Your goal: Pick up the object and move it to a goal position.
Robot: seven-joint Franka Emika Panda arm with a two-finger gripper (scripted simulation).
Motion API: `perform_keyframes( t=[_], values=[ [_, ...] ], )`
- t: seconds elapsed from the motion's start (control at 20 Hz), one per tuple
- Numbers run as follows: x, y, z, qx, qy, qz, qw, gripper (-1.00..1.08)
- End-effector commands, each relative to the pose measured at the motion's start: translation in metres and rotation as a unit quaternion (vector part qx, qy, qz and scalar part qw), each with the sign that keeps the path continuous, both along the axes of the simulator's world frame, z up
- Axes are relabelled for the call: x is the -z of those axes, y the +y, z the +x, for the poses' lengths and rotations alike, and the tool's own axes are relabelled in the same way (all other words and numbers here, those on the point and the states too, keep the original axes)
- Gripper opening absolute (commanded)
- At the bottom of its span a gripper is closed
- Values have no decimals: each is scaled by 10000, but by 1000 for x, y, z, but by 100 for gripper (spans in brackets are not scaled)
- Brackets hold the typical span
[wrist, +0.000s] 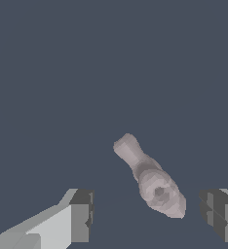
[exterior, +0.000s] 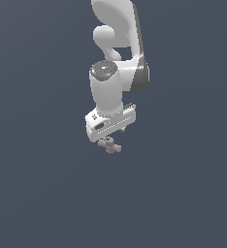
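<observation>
The object [exterior: 109, 145] is a small pinkish-grey lumpy piece with stubby rounded arms, lying just under the white hand of the arm in the exterior view. In the wrist view the object [wrist: 152, 180] lies between the two dark fingertips, one arm pointing away from the camera. My gripper [wrist: 147, 216] is open, with a wide gap between the object and one fingertip [wrist: 81, 216] and a narrow gap at the other fingertip [wrist: 218, 214]. In the exterior view the gripper [exterior: 109, 140] hangs straight over the piece, and its fingers are mostly hidden behind the hand.
A flat, plain dark blue-grey floor [exterior: 183, 193] fills both views. The white arm [exterior: 118, 58] rises towards the top of the exterior view. No other object or goal marker shows.
</observation>
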State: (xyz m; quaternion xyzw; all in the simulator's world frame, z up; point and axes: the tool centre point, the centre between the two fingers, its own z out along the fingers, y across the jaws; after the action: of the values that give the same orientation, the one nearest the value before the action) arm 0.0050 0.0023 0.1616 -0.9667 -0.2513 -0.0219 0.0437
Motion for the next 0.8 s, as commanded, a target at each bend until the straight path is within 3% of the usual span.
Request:
perform_keyframes(
  t=[0.0, 0.35, 0.75],
  values=[
    [3, -2, 0, -265, -38, 49, 9996, 68],
    [9, -6, -1, -982, -162, 176, 9949, 68],
    [16, -12, -2, -1785, -337, 309, 9829, 68]
  ],
)
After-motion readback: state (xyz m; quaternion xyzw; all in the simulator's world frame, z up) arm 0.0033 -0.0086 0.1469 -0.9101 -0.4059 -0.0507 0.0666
